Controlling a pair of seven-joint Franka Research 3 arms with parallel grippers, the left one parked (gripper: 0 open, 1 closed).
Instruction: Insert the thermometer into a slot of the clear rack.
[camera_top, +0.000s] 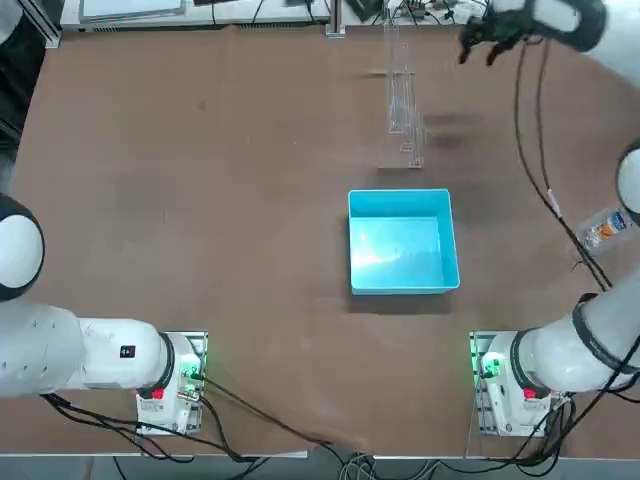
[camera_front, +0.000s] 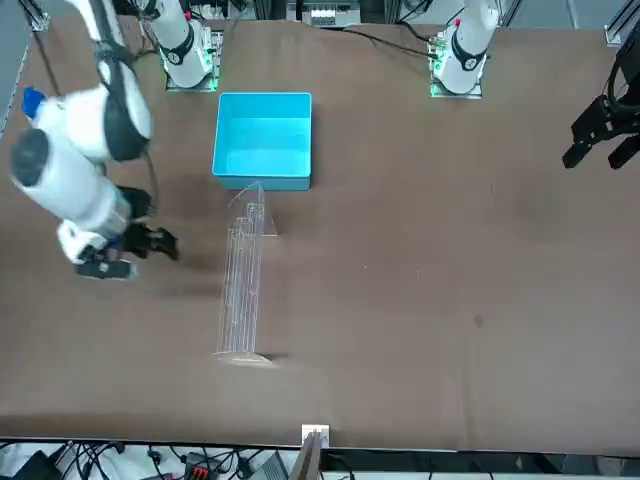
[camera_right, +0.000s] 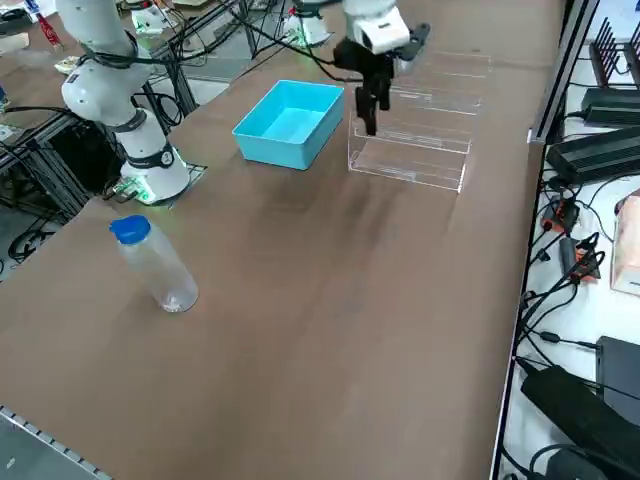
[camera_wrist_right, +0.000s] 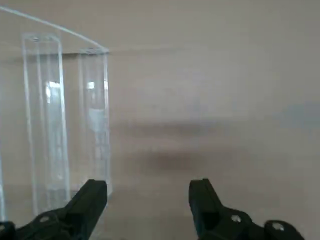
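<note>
Right gripper (camera_wrist_right: 148, 185), at the far right beside the clear rack (camera_front: 240, 290), stands spread with nothing pinched. Thermometer cannot be made out, so its place is undetermined; presumably light, stiff, slippery and fragile, best taken gently near its upper end. Blue box (camera_top: 403, 243) sits nearer than the rack.
</note>
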